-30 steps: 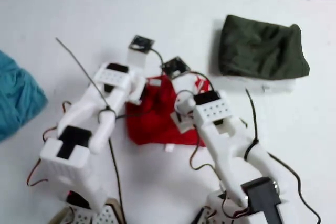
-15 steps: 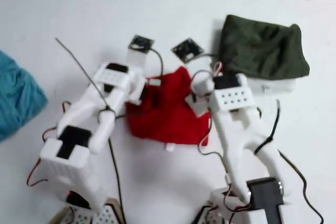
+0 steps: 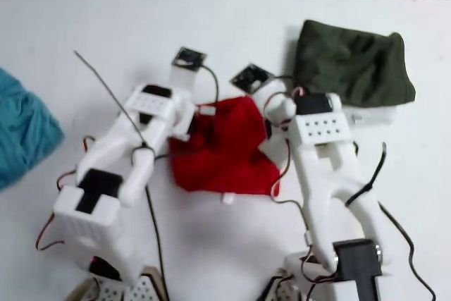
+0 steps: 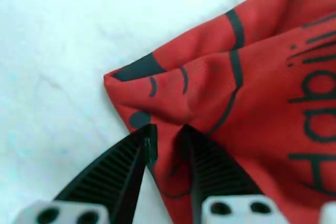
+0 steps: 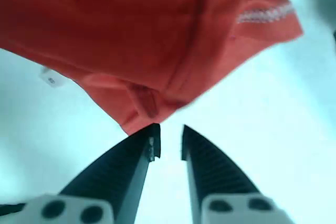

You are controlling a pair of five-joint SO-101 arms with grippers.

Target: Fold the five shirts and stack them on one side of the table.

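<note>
Left wrist view has the left gripper (image 4: pixel 168 136) nearly closed on a raised fold of the red shirt (image 4: pixel 247 77), close to one of its corners, with a ridge of cloth caught between the ribbed fingers. Right wrist view shows the right gripper (image 5: pixel 170 136) open only a narrow slit and holding nothing. Its tips hang just off the shirt's edge, near a seam, with bare table (image 5: pixel 252 145) showing through the gap.

From above, the red shirt lies rumpled between the two arms, roughly mid-table. One arm sits on its left side and the other on its right. It looks partly gathered rather than squared off, so the step in hand is probably folding this shirt. The next move likely calls for the right gripper to open wider, come onto the edge in front of it and pinch it, so both sides can be carried over together. If only one side is pulled, the cloth could bunch or drag.

Farther back on the right, a green shirt (image 3: pixel 352 65) lies folded on the table, well apart from a blue shirt (image 3: pixel 25 132) heaped at the left edge
</note>
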